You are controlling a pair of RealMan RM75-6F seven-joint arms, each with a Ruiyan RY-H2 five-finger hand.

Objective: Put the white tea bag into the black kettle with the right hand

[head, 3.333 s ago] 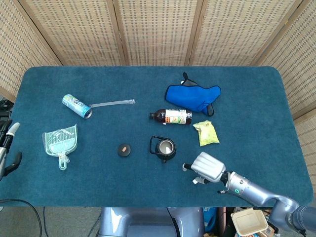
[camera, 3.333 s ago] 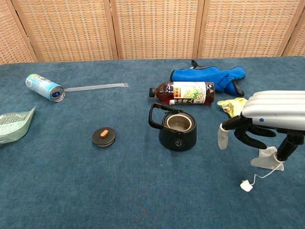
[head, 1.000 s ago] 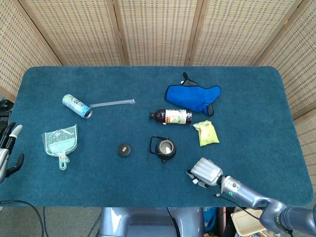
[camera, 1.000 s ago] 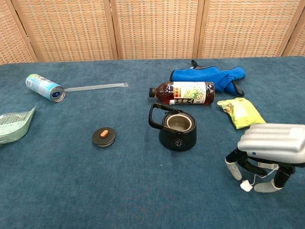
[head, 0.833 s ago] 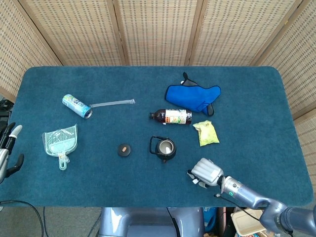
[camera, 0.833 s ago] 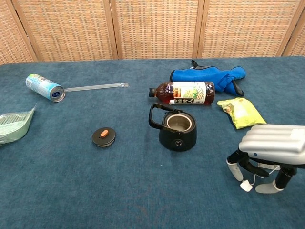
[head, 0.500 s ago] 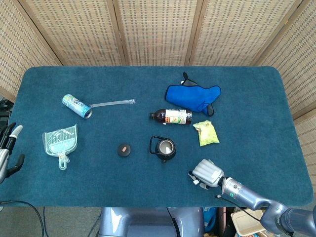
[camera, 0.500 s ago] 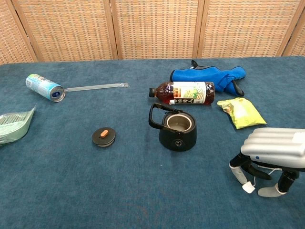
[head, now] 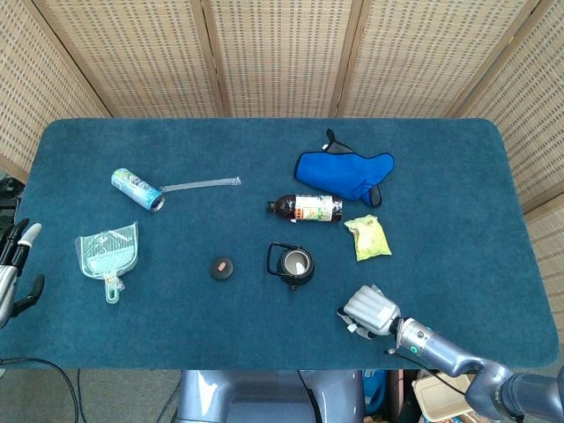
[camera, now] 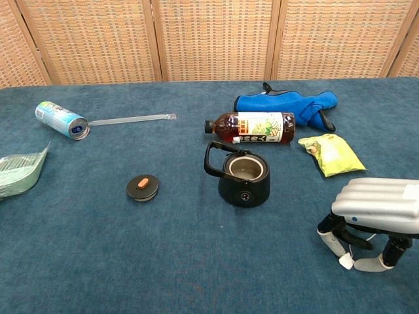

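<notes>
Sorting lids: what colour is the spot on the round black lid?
Orange, on the lid; clearest in the chest view.

Woven rattan screen panels (head: 282, 53) in wooden frames behind; blue carpeted table (head: 458, 176) in front; even light

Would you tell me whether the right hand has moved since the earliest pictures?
Yes. The right hand has dropped lower and shifted right, farther from the kettle, toward the table's near edge.
</notes>
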